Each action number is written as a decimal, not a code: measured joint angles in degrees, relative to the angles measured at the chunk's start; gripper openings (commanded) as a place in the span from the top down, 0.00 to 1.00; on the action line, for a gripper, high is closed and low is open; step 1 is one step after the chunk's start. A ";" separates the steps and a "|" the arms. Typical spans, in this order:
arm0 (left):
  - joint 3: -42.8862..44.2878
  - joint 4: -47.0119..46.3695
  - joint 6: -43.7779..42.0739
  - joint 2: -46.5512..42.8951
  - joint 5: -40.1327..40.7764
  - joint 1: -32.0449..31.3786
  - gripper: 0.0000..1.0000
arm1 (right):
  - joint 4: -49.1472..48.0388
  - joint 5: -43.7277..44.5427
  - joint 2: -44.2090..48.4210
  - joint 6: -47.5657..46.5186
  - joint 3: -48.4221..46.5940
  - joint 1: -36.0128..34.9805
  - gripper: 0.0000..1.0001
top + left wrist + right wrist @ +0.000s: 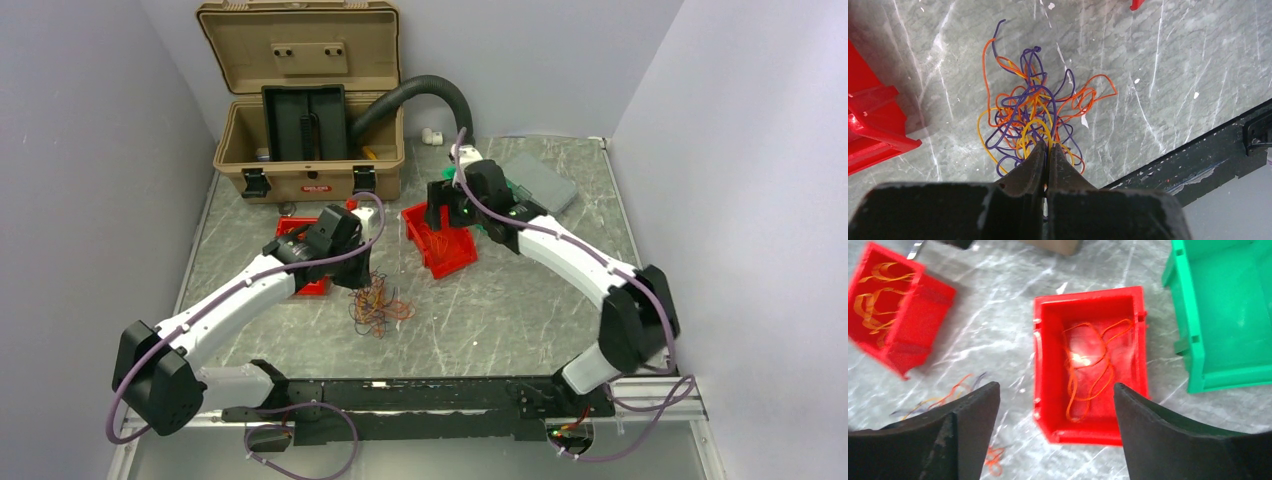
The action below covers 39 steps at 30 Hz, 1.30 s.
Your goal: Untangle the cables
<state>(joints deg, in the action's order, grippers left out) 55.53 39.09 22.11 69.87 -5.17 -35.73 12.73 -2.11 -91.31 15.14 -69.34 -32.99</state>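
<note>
A tangle of thin orange, yellow and purple cables lies on the grey marble table, seen from above as a small knot. My left gripper is shut, its tips pinching strands at the near edge of the tangle; from above it sits just behind the knot. My right gripper is open and holds nothing. It hovers over a red bin that contains a loose orange cable.
A second red bin holding yellow-orange strands stands to the left, partly under my left arm. A green bin is on the right. A tan case, a black hose and a grey box stand at the back.
</note>
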 measured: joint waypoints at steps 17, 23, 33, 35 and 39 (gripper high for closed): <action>-0.04 -0.02 0.00 0.26 -0.02 0.00 1.00 | -7.45 2.32 10.93 12.15 24.30 -18.91 0.35; -0.04 0.37 0.00 0.26 0.02 0.00 1.00 | -12.87 5.03 1.36 13.68 22.64 -21.22 0.49; -0.09 1.53 1.27 0.48 1.81 1.51 1.00 | -11.50 11.19 -2.34 16.39 20.55 -22.75 1.00; -0.61 1.16 1.88 0.31 2.05 3.63 1.00 | -9.18 14.27 0.26 17.14 20.57 -22.67 1.00; -3.15 1.38 3.74 -1.36 3.41 9.27 1.00 | -1.60 23.63 8.66 20.00 20.57 -21.81 1.00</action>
<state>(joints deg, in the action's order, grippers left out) 52.38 40.47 25.85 68.51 -1.76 -26.46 11.14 21.52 -82.65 35.14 -48.77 -54.81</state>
